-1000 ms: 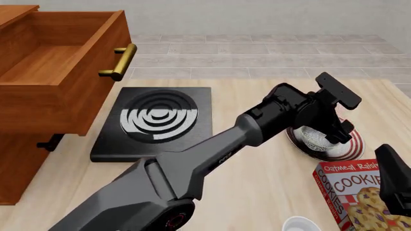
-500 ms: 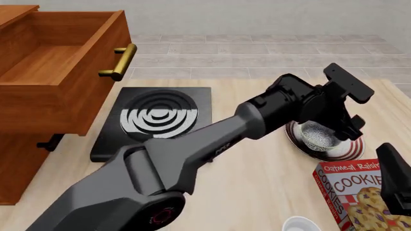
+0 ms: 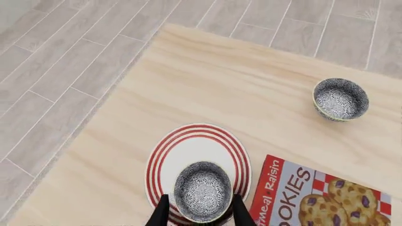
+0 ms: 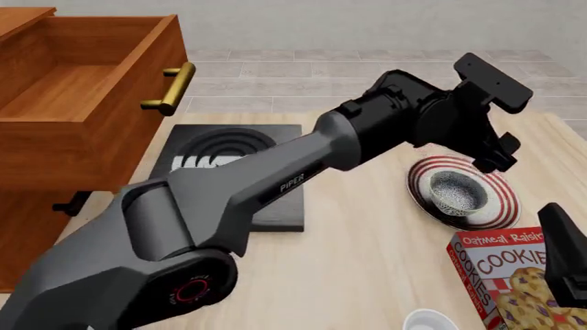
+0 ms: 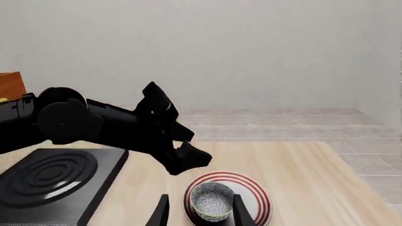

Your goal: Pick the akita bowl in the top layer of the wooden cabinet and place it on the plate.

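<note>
The akita bowl sits upright in the middle of the red-ringed plate on the table's right side. My left gripper hangs open just above and behind the bowl, touching nothing. From the left wrist the bowl shows between the spread fingertips, on the plate. In the right wrist view my right gripper is open and empty. It faces the bowl on the plate, with the left gripper over them. The wooden cabinet stands at left with its top layer pulled open.
A black stove lies between cabinet and plate, partly under the left arm. An oatmeal raisin cookie box stands near the plate, with my right arm beside it. A second patterned bowl rests on the table. A pale round object sits at the front edge.
My left gripper has let go of the bowl and risen clear of it, the arm swinging up. The bowl stays on the plate. The right arm has not moved.
</note>
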`<act>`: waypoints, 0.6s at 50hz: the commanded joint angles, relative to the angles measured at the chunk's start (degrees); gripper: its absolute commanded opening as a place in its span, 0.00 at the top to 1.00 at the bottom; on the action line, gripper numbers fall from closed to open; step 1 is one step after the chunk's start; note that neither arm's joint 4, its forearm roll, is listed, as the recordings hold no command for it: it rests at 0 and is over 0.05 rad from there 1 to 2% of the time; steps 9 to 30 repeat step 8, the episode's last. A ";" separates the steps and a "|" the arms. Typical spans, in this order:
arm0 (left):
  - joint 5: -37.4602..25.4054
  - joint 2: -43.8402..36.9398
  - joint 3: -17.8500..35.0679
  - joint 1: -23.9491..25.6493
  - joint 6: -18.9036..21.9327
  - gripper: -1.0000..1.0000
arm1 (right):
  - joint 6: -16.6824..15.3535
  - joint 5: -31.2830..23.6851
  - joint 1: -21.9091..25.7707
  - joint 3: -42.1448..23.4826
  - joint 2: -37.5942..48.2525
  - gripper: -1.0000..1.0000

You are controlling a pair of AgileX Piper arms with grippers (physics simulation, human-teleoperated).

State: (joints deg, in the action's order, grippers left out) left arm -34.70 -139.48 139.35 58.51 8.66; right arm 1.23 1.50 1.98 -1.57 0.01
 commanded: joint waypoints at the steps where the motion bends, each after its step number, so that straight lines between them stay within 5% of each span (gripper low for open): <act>1: 0.74 4.05 -3.36 -0.80 0.00 0.00 | -1.13 0.05 0.31 -0.13 0.00 0.00; 30: 1.69 7.89 -6.84 -0.94 -1.56 0.00 | -1.81 0.15 0.60 -0.03 0.00 0.00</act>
